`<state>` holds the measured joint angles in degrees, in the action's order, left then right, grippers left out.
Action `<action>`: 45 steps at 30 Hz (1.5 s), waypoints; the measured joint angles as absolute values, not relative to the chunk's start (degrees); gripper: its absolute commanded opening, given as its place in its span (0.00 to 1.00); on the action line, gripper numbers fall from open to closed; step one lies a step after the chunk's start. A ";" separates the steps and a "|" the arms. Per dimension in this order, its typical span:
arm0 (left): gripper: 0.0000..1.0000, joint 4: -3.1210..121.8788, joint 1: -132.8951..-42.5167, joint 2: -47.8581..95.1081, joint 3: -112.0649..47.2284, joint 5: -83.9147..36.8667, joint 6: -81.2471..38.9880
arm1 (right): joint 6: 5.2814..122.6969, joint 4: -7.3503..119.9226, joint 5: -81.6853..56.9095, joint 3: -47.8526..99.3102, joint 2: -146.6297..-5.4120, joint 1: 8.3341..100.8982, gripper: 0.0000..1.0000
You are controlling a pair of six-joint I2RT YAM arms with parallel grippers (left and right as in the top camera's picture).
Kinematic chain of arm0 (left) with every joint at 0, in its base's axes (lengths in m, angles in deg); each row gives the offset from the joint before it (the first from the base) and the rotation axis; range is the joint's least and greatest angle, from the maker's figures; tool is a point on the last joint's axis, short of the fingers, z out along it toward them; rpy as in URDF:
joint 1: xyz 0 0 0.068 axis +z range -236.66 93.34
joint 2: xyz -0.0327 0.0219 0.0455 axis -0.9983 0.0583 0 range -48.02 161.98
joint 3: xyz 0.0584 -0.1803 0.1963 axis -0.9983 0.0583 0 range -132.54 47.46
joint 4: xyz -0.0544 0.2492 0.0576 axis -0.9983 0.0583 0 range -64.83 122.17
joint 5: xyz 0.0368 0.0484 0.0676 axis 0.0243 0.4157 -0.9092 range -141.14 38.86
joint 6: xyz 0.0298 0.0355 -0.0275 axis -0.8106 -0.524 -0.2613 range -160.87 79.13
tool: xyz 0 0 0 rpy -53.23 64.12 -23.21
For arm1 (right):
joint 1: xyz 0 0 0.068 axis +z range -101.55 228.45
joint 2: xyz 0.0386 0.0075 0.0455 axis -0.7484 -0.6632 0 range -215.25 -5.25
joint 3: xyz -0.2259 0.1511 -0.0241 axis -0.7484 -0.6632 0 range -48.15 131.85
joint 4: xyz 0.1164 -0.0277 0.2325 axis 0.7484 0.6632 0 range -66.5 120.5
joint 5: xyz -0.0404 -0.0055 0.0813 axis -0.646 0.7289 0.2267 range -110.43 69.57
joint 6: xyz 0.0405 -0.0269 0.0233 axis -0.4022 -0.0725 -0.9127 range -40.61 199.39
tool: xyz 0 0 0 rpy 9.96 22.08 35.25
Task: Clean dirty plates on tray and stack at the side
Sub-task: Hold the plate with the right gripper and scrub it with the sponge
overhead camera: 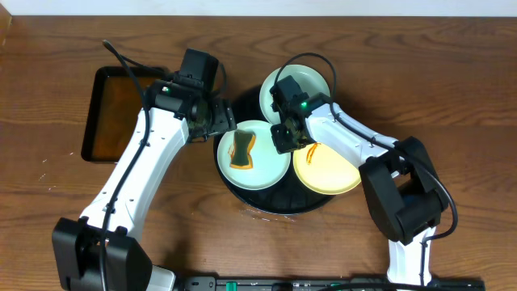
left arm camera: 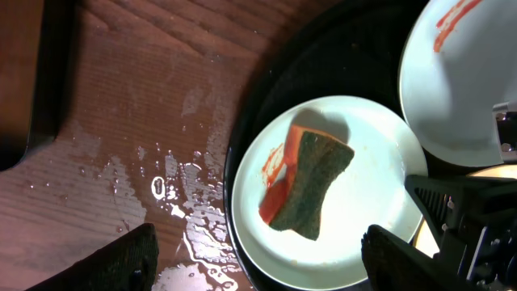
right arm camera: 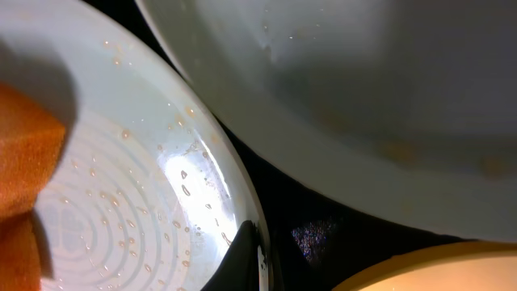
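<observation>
My left gripper (left arm camera: pixel 258 271) is wide open. Its two fingers (left arm camera: pixel 121 263) are spread along the bottom edge of its wrist view with nothing between them, above the front mint plate (left arm camera: pixel 376 186). My right gripper (overhead camera: pixel 284 136) sits at that plate's right rim. Its wrist view shows only one dark finger (right arm camera: pixel 242 260) against the rim, but the gripper is shut.

The front mint plate lies on the left half of the tray (overhead camera: pixel 271 204). A sponge (left arm camera: pixel 308 187), green scouring side up and orange underneath, lies flat on the plate, with an orange-red sauce smear (left arm camera: pixel 275 166) at its left edge. In the right wrist view I see water droplets beading the plate's surface. The back mint plate (overhead camera: pixel 295 87) is at the tray's far side, with a streak of sauce near its rim. The yellow plate (overhead camera: pixel 329 171) is on the tray's right. All three sit close together.

Left of the tray, spilled water (left arm camera: pixel 174 202) glistens on the wooden table (overhead camera: pixel 452 81). Further left is a rectangular tray (overhead camera: pixel 113 113) holding brownish liquid.
</observation>
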<state>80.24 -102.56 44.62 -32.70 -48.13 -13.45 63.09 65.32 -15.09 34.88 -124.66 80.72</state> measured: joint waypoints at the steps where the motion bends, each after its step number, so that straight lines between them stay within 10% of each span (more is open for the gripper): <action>1: 0.81 80.24 -102.56 44.62 -32.70 -48.13 -13.45 | 63.09 65.28 -15.07 34.88 -124.66 80.72 0.02; 9: 0.97 79.59 -102.56 44.62 -32.70 -48.13 -11.68 | 63.09 65.21 -15.04 34.88 -124.66 80.72 0.04; 25: 0.55 71.87 -108.94 53.91 -25.47 -42.93 -14.45 | 62.55 64.34 -15.31 34.88 -124.66 80.72 0.04; 37: 0.54 65.18 -108.94 60.68 -25.21 -42.93 -18.30 | 62.42 64.32 -15.35 34.88 -124.66 80.72 0.04; 45: 0.22 64.81 -108.96 61.93 -25.21 -42.54 -19.33 | 62.44 64.30 -15.35 34.88 -124.66 80.72 0.04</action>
